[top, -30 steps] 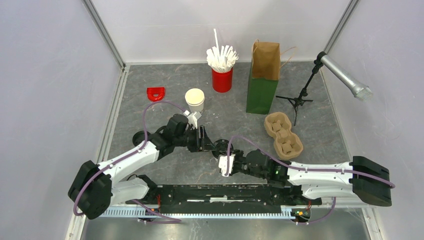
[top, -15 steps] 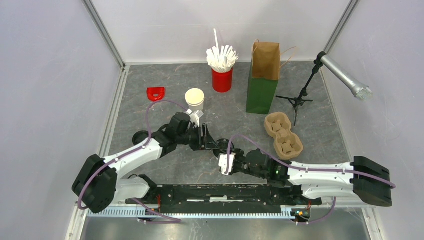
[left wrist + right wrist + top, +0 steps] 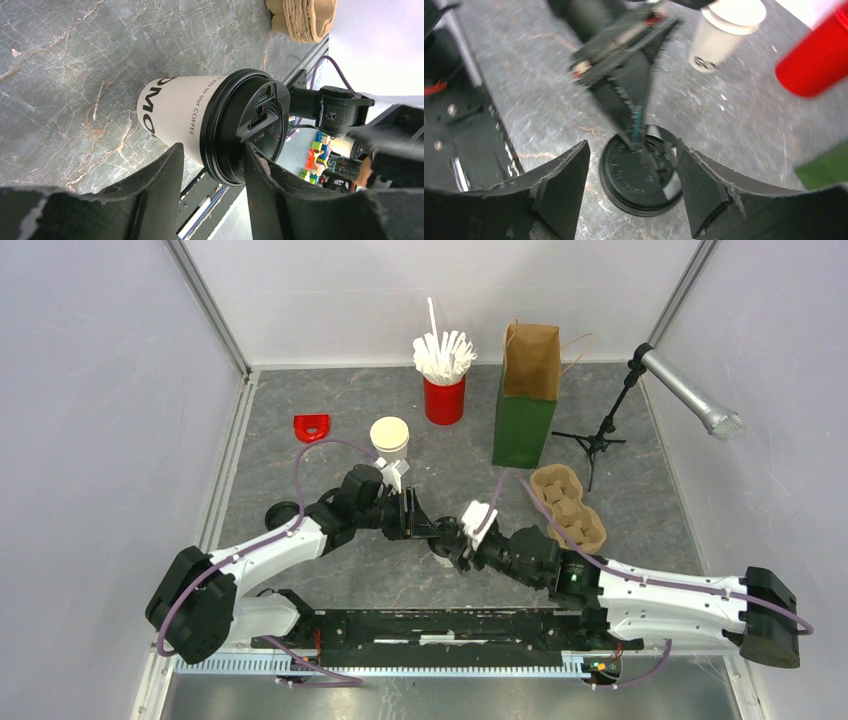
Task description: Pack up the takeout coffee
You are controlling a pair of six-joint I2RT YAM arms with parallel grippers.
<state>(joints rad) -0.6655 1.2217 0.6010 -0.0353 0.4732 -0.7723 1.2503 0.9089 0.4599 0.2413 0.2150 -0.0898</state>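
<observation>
The takeout coffee is a white printed cup with a black lid, standing upright mid-table. It is almost hidden under both grippers in the top view. My left gripper comes in from the side and is open. One of its fingers rests on the lid top, the other lies beside the cup wall below the rim. My right gripper hovers above, open, its fingers either side of the lid without touching. From overhead, the left gripper and right gripper meet tip to tip.
A lidless stack of white cups stands just beyond the left gripper. Behind it are a red cup of straws and a green-and-brown paper bag. A cardboard cup carrier lies right. A microphone stand, red piece and loose black lid are around.
My right arm has risen from beside the cup to above it, and its jaws have widened. The left gripper has barely moved and stays at the lid.
</observation>
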